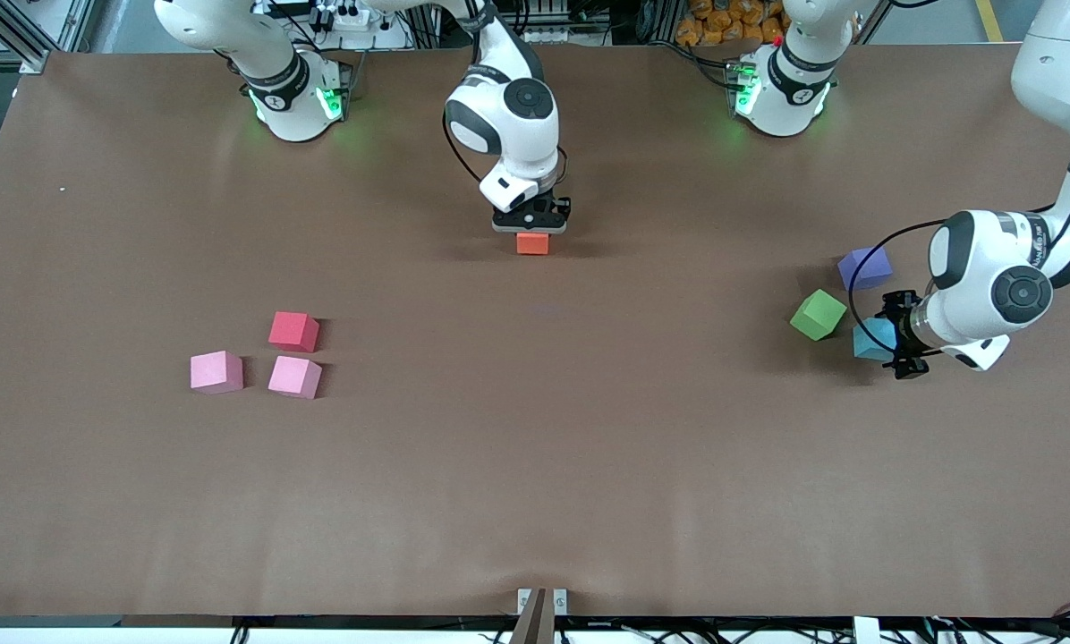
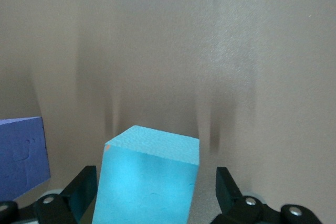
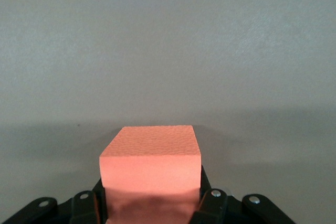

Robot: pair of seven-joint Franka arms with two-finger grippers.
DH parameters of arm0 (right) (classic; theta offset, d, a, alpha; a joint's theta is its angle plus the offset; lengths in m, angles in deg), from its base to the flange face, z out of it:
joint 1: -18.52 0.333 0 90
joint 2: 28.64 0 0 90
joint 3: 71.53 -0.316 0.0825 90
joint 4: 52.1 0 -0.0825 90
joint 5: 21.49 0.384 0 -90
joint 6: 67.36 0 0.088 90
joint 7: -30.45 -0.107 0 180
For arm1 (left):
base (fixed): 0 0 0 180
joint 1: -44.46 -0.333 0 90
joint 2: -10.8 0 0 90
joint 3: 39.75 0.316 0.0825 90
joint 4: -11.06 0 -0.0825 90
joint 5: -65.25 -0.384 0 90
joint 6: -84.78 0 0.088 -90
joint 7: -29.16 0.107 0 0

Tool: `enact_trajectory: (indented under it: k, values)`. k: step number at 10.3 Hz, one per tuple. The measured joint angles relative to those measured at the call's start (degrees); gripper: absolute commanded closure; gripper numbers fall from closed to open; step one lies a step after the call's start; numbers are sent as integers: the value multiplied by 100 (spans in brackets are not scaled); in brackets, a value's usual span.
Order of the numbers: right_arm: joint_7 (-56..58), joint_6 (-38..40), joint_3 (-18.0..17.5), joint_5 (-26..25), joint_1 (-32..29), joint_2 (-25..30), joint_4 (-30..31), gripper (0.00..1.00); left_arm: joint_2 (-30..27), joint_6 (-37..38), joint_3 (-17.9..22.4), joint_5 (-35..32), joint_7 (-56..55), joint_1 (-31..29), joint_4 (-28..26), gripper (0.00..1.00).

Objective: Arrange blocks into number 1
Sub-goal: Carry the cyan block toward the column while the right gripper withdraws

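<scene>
Two grippers engaged. Right gripper (image 1: 531,225) clamps orange block (image 1: 532,242) at table centre: placement step. Left gripper (image 1: 902,335) wide open, straddling cyan block (image 1: 872,340). Next: release orange, close on cyan.

White arms, grey joint caps, black cables, green base lights, black end effectors.

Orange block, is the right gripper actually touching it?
Touching: the right wrist view shows the right gripper fingers pressed against both sides of the orange block.
</scene>
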Motion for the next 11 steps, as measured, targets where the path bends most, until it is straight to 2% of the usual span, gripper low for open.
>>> enact_trajectory:
  k: [3, 4, 5, 11]
  values:
    - [0, 48, -117, 0, 3, 0, 18, 37, 0, -87, 1, -5, 0, -1, -133, 0]
    - [0, 62, -155, 0, 5, 0, 29, 37, 0, -88, 1, -5, 0, -2, -134, 64]
    - [0, 64, -198, 0, 7, 0, 49, 37, 0, -89, 1, -5, 0, -2, -134, 100]
    - [0, 69, -288, 0, 44, 1, 93, 37, -12, -133, -2, -128, 8, -89, -133, 100]
